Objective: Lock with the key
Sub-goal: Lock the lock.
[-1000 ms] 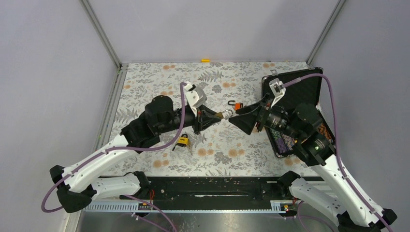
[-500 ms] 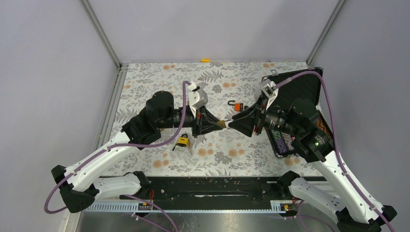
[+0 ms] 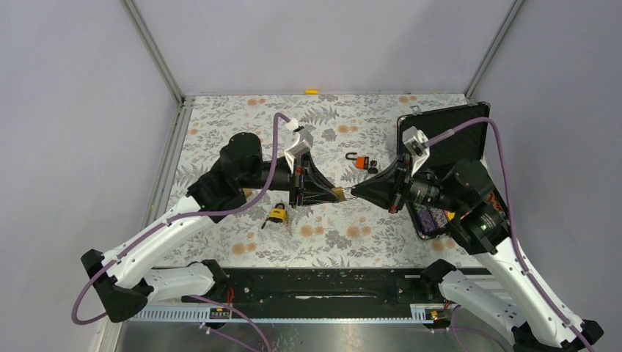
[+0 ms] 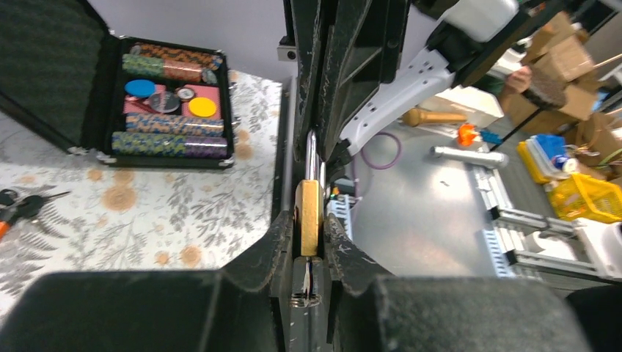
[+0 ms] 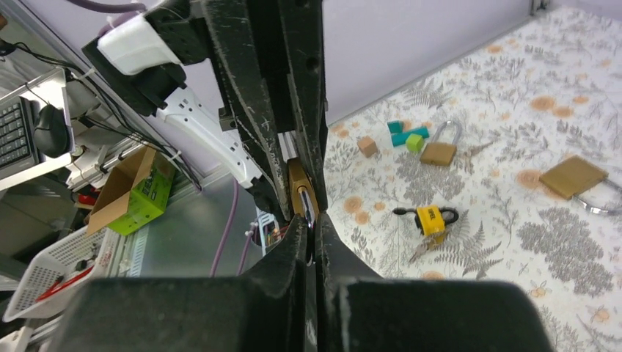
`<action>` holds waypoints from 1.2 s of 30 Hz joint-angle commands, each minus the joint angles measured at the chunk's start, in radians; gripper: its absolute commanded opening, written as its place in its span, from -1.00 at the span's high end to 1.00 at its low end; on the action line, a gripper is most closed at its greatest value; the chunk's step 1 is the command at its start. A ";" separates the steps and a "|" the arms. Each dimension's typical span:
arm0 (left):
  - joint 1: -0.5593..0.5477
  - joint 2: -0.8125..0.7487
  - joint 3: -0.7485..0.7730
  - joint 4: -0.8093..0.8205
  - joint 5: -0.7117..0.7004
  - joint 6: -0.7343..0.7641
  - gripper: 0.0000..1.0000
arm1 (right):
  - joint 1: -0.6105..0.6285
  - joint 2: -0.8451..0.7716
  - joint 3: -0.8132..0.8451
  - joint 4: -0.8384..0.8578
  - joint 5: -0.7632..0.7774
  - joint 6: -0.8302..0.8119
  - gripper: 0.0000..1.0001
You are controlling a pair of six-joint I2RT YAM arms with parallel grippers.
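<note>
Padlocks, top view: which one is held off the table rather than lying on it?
The brass padlock, pinched in the left tool. The yellow padlock and the orange padlock lie loose on the floral cloth.

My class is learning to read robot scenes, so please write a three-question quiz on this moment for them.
1. True or false: the left gripper holds a brass padlock between its fingers.
2. In the top view, which colour is the small padlock lying on the table just below the left gripper? A green, B yellow, C white.
3. Fill in: the open black case lies on the robot's ___ side of the table.
Key: 1 true; 2 B; 3 right.
</note>
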 commanded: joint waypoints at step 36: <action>0.008 0.202 0.176 0.358 -0.036 -0.304 1.00 | 0.150 0.106 -0.233 0.468 0.065 0.208 1.00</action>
